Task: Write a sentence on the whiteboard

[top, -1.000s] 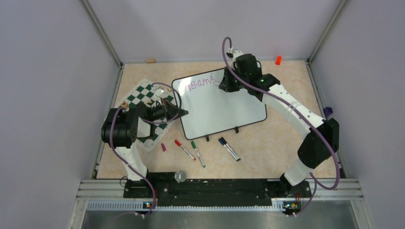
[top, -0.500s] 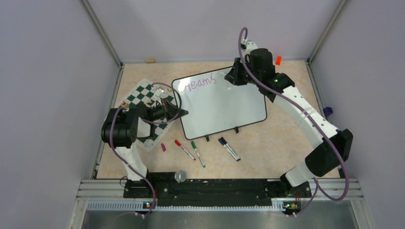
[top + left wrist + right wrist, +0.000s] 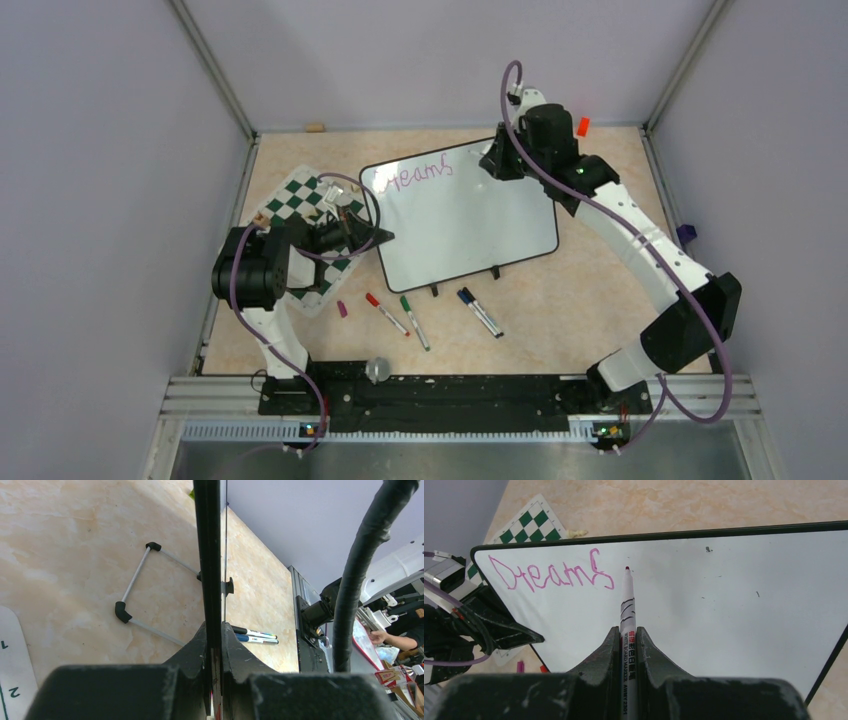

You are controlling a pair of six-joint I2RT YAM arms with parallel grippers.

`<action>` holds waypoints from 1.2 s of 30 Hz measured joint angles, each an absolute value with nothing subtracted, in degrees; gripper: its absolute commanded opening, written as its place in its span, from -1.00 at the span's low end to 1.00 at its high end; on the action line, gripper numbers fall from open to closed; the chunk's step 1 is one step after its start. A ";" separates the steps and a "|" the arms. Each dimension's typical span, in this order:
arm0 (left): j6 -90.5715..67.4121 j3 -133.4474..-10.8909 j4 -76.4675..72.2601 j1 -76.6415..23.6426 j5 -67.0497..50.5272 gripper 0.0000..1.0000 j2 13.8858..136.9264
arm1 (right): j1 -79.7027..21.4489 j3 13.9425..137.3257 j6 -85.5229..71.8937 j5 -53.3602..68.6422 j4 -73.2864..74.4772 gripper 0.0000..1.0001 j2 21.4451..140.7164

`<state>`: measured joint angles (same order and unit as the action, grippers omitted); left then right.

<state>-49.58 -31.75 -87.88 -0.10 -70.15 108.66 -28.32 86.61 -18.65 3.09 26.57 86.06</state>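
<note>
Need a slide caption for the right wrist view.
Jaws shut on a white marker, tip just right of pink handwritten "Dreams" on the glossy white black-framed whiteboard.

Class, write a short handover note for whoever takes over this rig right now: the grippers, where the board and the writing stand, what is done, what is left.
Left gripper: shut on the whiteboard at its left edge.
Right gripper: shut on a marker, its tip just right of the writing. Whether it touches the board cannot be told.
Whiteboard: on the table, beside the chess mat.
Done: the sentence has one word so far, "Dreams", at the board's top left.
Left: the remaining words; the rest of the board is blank.
</note>
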 measured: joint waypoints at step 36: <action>-49.54 -31.73 -87.90 -0.10 -70.22 -1.00 108.66 | -28.32 85.52 -15.62 -1.19 30.59 -1.00 86.04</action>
